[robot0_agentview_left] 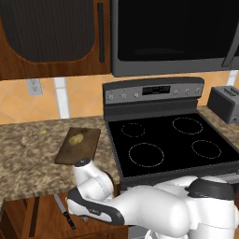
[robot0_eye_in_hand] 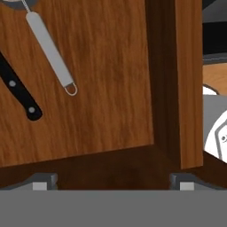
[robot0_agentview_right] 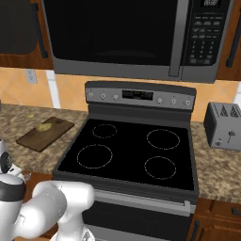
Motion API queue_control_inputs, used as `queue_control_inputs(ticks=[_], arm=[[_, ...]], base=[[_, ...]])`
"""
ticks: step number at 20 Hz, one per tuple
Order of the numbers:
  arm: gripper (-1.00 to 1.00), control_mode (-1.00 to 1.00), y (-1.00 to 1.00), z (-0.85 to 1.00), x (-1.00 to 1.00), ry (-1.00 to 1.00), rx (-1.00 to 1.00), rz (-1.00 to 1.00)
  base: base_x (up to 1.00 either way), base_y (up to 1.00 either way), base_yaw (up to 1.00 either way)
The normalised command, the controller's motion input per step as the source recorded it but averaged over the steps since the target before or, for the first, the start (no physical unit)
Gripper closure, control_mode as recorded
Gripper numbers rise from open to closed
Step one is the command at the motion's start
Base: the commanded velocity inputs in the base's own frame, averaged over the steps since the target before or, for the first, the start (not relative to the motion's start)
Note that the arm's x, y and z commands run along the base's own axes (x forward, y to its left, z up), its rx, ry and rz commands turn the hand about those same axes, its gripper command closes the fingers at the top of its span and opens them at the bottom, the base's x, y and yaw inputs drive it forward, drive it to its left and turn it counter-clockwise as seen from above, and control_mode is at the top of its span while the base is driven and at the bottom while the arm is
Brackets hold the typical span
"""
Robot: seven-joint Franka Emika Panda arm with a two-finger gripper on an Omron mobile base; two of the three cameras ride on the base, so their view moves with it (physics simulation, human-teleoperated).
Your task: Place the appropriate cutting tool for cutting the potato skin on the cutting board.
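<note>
Slim light-grey peeler handle (robot0_eye_in_hand: 49, 51) lies flat on the brown wooden floor of an open drawer (robot0_eye_in_hand: 102, 88) in our hand view, running from the upper left down toward the middle, with a small wire loop at its near end; its head is cut off by the top edge. Just to its left we see the black riveted handle of a knife (robot0_eye_in_hand: 18, 91), apart from the peeler. Our gripper (robot0_eye_in_hand: 111, 182) hovers above the drawer with its two dark tips spread wide and nothing between them.

In the left base view we see, from left to right, a tiny yellow speck (robot0_agentview_left: 43, 132) on the speckled granite counter (robot0_agentview_left: 23, 158), then the flat dark-brown wooden cutting board (robot0_agentview_left: 86, 142) with the small yellowish-tan potato (robot0_agentview_left: 75, 138) resting on its far part. Below the counter edge the knife (robot0_agentview_left: 64, 211) shows in the drawer. To the right sits the black glass stove (robot0_agentview_left: 172, 142), and at the far right a grey toaster (robot0_agentview_left: 225, 103).
</note>
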Motion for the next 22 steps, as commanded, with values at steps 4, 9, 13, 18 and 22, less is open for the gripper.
queue_control_inputs(ticks=[4,9,13,18,22], arm=[[-1.0,-1.0,0.04,-0.18,0.17,0.0,-0.01,0.0],[-1.0,-1.0,0.07,-0.13,0.19,0.0,-0.02,0.0],[-1.0,-1.0,0.21,-0.15,0.2,0.0,-0.03,0.0],[-1.0,-1.0,0.18,-0.18,0.15,0.0,-0.04,0.0],[-1.0,-1.0,0.05,-0.21,0.11,0.0,-0.03,0.0]], base=[[0.0,0.0,0.0],[0.0,0.0,0.0],[0.0,0.0,0.0],[0.0,0.0,0.0],[0.0,0.0,0.0]])
